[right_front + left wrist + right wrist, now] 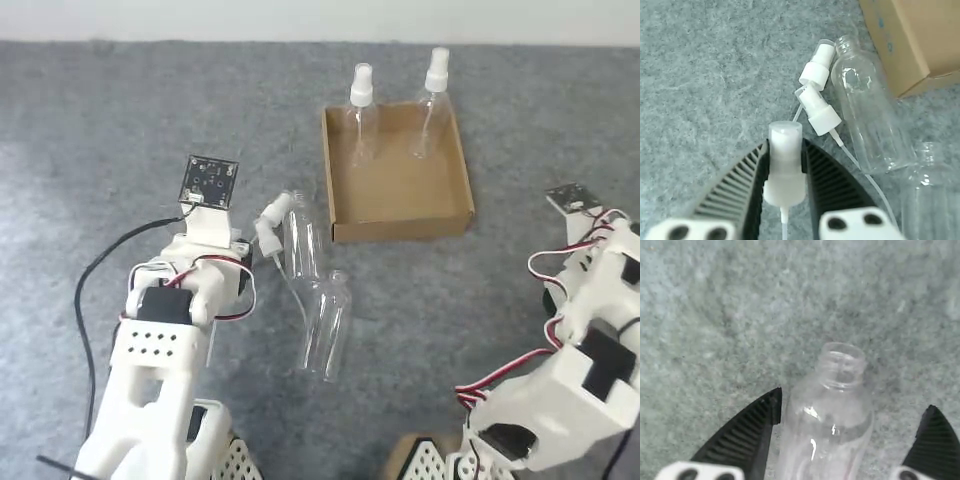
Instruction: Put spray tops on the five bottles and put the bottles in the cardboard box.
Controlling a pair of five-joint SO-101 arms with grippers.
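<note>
Carpet (120, 120), grey, covers the table in the high view, and your cardboard box (400, 222) sits at the far middle of it. One capped bottle (362, 118) and a second capped bottle (430, 100) stand upright inside it along the far wall, each with a white spray top on. Between the box and your left arm (165, 330) two uncapped bottles lie on their sides: the far open bottle (300, 235) with its neck toward the box, and the near open bottle (328, 325) just beside its base. One loose spray top (272, 212) and another loose spray top (268, 240) lie close together by the far open bottle's neck. Your right arm (590, 330) is at the other side, well apart from the box.

From the left wrist view, your left gripper (785, 146) is clamped on the held spray top (785, 165), with both black fingers pressed against its sides. Just past it lie the one loose spray top (817, 67) and the other (819, 114), touching each other. Beside them is the far open bottle (865, 105), then the near open bottle (930, 195). A corner of the box (920, 30) is beyond.

From the right wrist view, your right gripper (855, 399) is spread wide. The fifth bottle (832, 415), clear and uncapped, sits between the fingers (747, 432), nearer one of them. You cannot tell if it touches that finger.
</note>
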